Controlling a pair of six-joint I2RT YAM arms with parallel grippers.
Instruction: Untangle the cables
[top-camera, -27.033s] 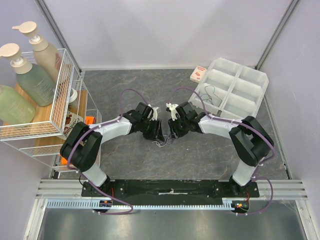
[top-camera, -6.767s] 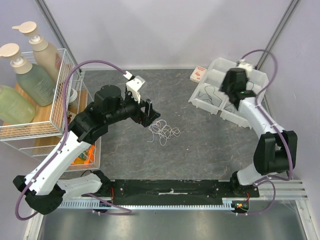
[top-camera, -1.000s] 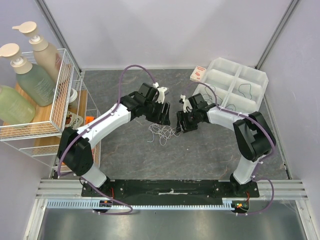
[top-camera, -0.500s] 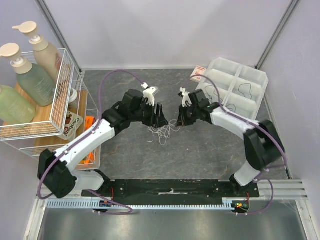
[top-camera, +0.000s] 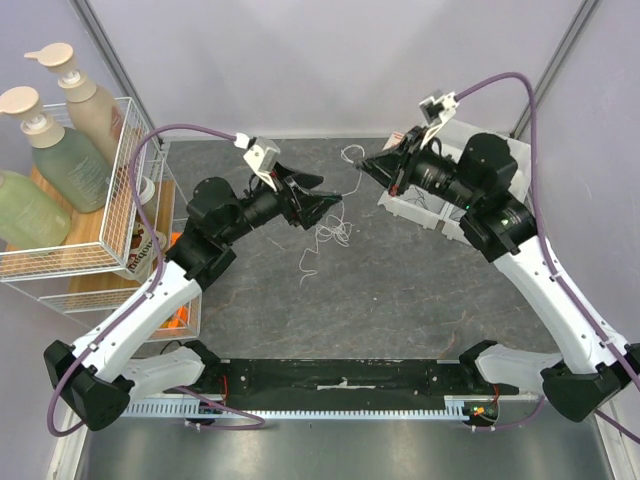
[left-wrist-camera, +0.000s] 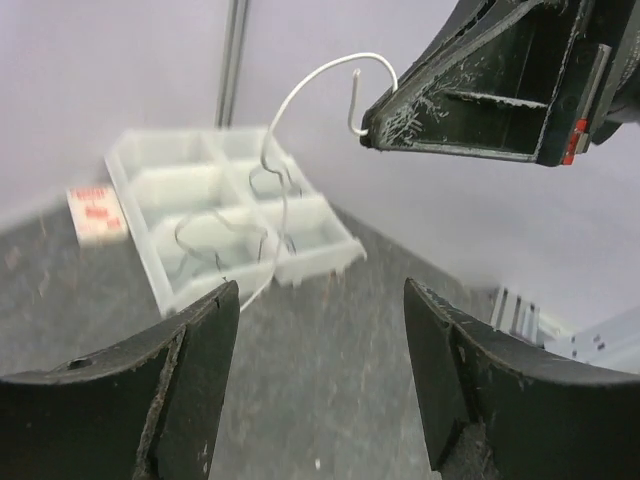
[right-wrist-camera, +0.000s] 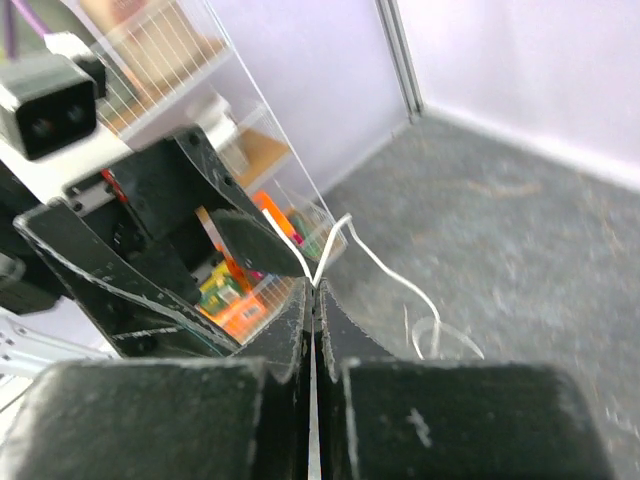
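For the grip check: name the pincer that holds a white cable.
The right pincer, its jaws shut on the white cable; the left pincer stands open, gripping nothing.

Pale lilac walls close in a grey, stone-patterned table under even light. Left of the left gripper stands a white wire rack holding pump bottles. A white divided tray lies right of the right gripper.

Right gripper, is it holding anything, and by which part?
Yes: the right gripper is pinched shut on a white cable close to one end, the rest hanging down.
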